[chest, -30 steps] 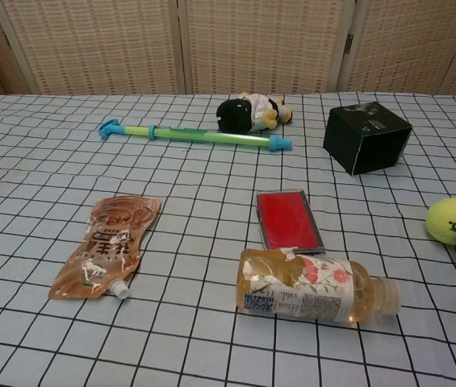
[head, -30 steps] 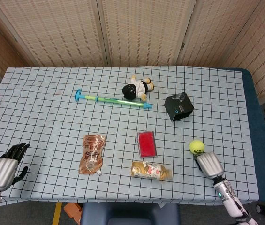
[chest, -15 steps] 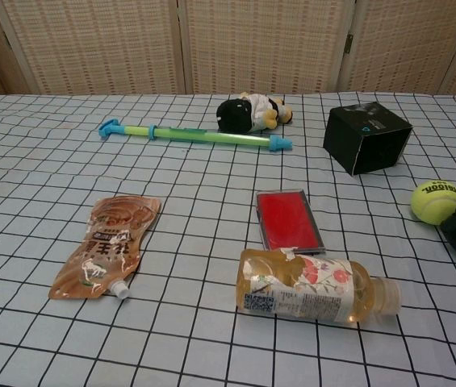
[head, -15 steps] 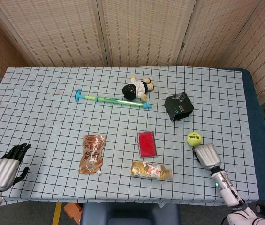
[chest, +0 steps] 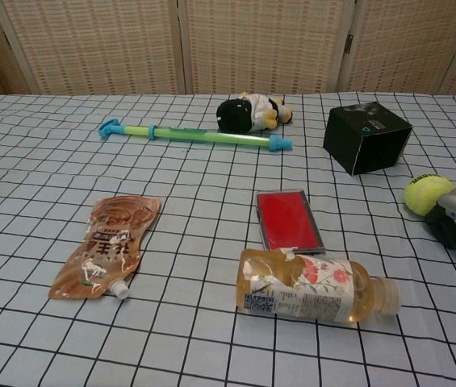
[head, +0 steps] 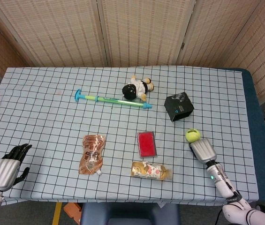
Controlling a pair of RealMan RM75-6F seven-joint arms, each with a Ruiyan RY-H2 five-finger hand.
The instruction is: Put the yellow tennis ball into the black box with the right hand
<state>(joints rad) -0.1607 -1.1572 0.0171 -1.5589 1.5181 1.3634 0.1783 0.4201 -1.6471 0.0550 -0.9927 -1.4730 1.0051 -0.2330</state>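
Working across the checked table [head: 48, 93], I judge a push to be the step in hand: the black box [head: 179, 107] sits just beyond my right hand [head: 202, 150], which pushes the yellow tennis ball [head: 193, 135] along the cloth with its closed fingertips. I'd grasp and lift the ball first, then travel over the box's open top before releasing, keeping the grip firm. My left hand [head: 4, 169] rests idle, fingers loosely apart, holding nothing.
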